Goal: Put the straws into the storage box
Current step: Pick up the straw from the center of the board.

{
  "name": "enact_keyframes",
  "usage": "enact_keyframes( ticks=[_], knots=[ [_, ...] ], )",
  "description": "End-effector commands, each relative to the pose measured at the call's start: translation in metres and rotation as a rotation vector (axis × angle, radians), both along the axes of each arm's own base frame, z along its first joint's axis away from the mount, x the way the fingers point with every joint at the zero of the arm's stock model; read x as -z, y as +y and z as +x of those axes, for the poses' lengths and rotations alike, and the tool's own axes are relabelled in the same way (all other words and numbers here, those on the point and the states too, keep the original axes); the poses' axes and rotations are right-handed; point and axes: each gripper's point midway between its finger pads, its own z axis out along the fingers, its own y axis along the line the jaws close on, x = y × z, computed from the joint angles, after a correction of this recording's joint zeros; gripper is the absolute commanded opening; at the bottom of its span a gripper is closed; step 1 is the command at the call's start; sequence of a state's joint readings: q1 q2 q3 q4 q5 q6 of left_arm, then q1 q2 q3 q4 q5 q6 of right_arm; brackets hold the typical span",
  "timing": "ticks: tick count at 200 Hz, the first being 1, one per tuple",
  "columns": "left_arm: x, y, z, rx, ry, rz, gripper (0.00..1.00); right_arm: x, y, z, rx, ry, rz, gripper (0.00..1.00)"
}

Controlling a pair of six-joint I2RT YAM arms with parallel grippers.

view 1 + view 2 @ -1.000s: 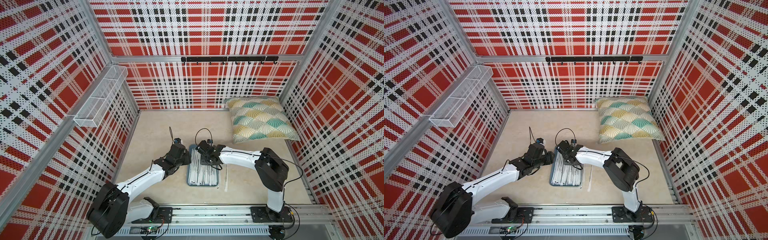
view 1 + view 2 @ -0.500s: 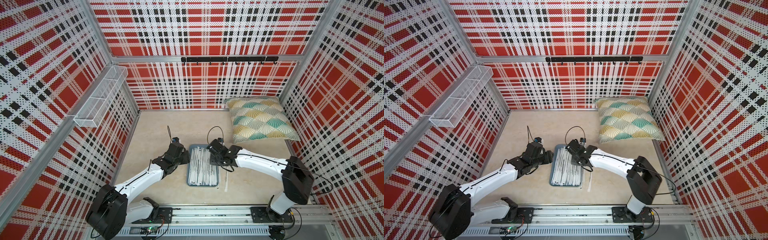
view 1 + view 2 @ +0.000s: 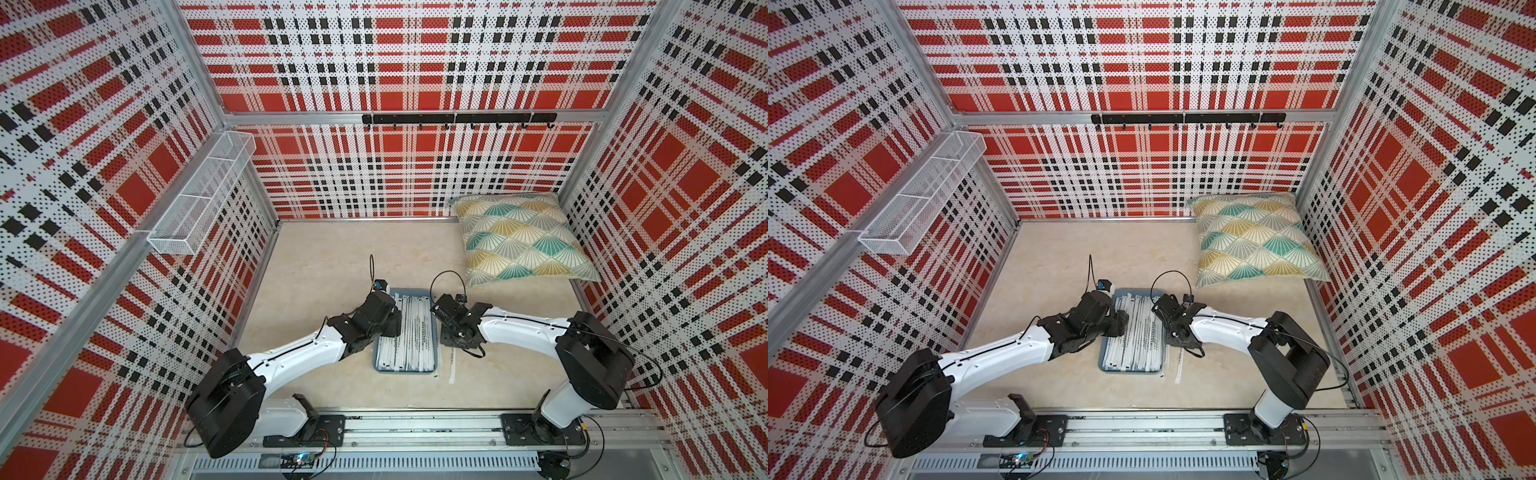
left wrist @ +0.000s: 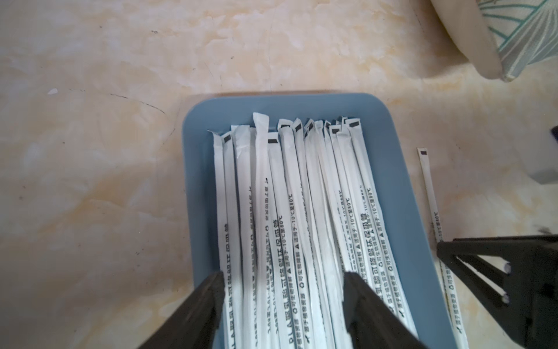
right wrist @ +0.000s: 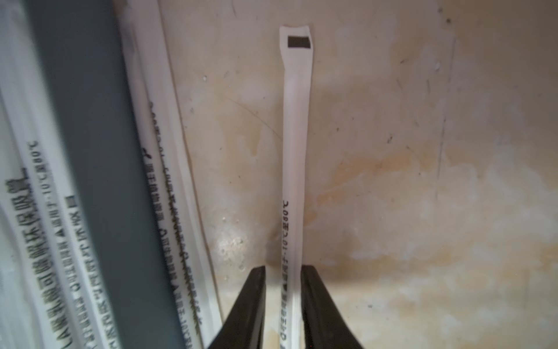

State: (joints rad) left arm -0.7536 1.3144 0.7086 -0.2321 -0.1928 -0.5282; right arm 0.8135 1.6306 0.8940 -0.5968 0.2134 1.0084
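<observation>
The storage box (image 3: 405,370) (image 3: 1129,371) is a slate-blue tray on the table between both arms. Several straws (image 3: 409,332) (image 4: 287,196) in white printed wrappers lie lengthwise in it. My left gripper (image 4: 283,287) (image 3: 392,328) hovers open over the tray's left half, with straws under its gap. One straw (image 5: 296,121) (image 3: 452,368) lies on the table right of the tray. My right gripper (image 5: 283,287) (image 3: 450,343) straddles it, jaws narrowly open, with a gap on one side. Another straw (image 5: 169,151) lies against the tray's outer wall (image 5: 90,151).
A patterned pillow (image 3: 523,241) lies at the back right of the table. A white wire-mesh basket (image 3: 199,195) hangs on the left wall. A black hook rail (image 3: 457,119) runs along the back wall. My right arm's black wrist (image 4: 513,281) shows beside the tray.
My right gripper has moved off the tray to its right side, down over the loose straw, and its jaws have parted a little. My left gripper has moved right, further over the tray, and opened slightly wider.
</observation>
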Motion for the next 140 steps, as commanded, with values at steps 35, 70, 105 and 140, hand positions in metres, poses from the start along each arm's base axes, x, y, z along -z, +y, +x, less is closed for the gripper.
enact_keyframes(
  ticks=[35, 70, 105, 140],
  knots=[
    [-0.017, 0.027, 0.013, -0.101, -0.047, -0.072, 0.66, 0.003, -0.012, -0.001, -0.007, -0.018, -0.066, 0.13],
    [-0.042, 0.068, 0.028, -0.224, -0.091, -0.169, 0.65, -0.091, 0.038, 0.025, -0.110, -0.181, -0.025, 0.11],
    [-0.061, 0.071, 0.036, -0.239, -0.131, -0.195, 0.65, -0.106, 0.096, 0.037, -0.142, -0.214, 0.166, 0.12],
    [-0.047, 0.053, 0.031, -0.211, -0.089, -0.203, 0.65, -0.071, 0.111, 0.052, -0.134, -0.176, 0.178, 0.12]
  ],
)
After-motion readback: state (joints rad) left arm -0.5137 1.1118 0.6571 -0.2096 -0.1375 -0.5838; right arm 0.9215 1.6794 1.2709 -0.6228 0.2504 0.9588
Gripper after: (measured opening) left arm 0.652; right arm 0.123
